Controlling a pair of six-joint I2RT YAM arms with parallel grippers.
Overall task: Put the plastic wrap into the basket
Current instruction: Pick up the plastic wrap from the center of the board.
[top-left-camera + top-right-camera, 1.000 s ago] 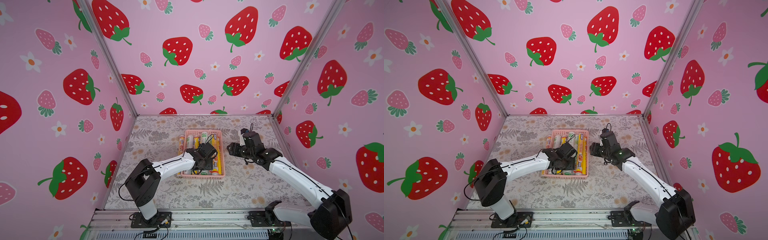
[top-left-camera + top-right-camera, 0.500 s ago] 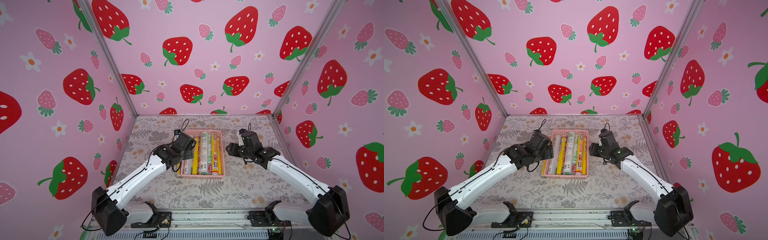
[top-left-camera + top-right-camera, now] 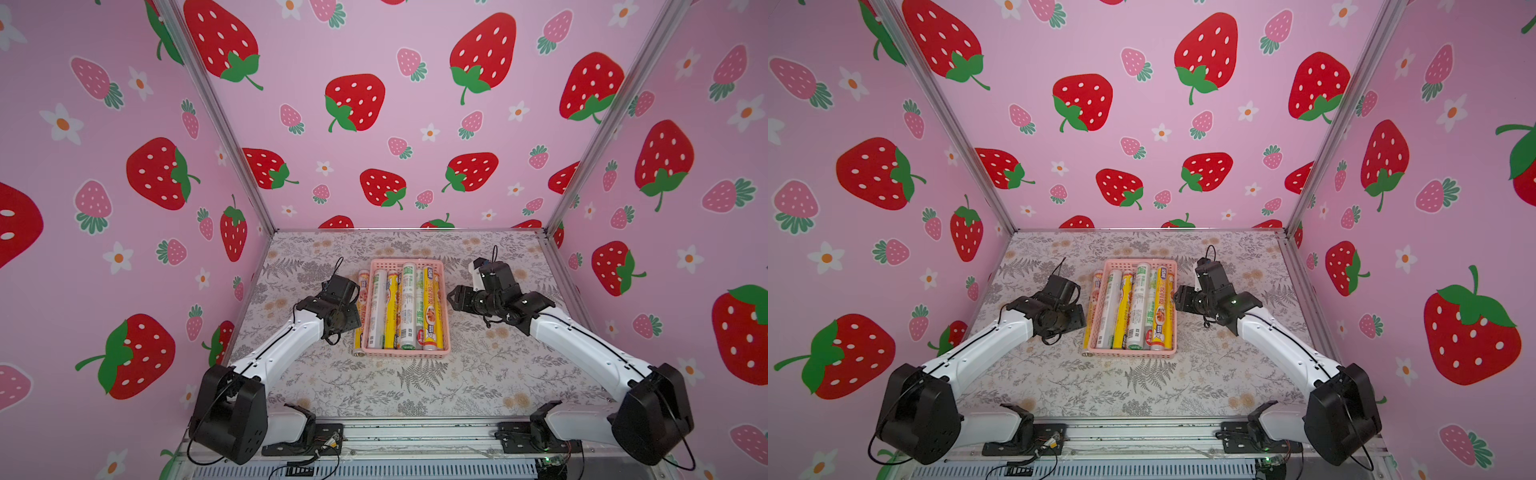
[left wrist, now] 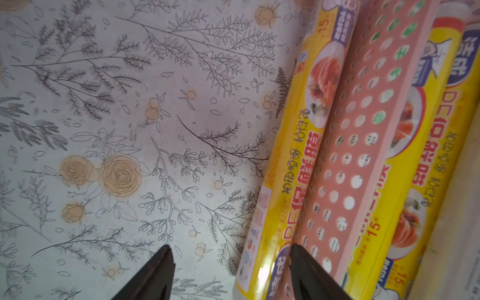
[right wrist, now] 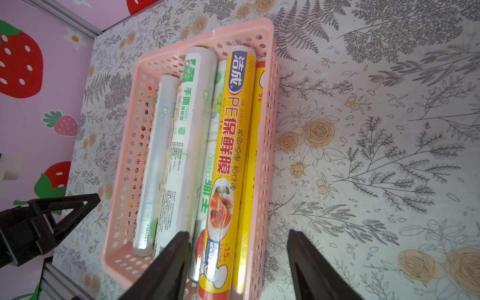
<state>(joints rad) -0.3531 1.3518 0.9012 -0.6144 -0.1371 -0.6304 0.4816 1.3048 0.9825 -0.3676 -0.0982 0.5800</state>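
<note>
Left tool and right tool both stand spread, holding nothing. At least 5 rolls lie in the basket. 1 yellow roll lies outside on the tabletop, just left of the basket in both top views, so the task looks nearly done.

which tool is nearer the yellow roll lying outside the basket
Left. The left tool hovers just beside the yellow roll; the right tool is across the basket, by its opposite long side.

Left wrist view: yellow roll beside basket runs off both picture edges; basket wall blurred. Right wrist view: some rolls partly hidden by others; right gripper cut off at picture edge.
</note>
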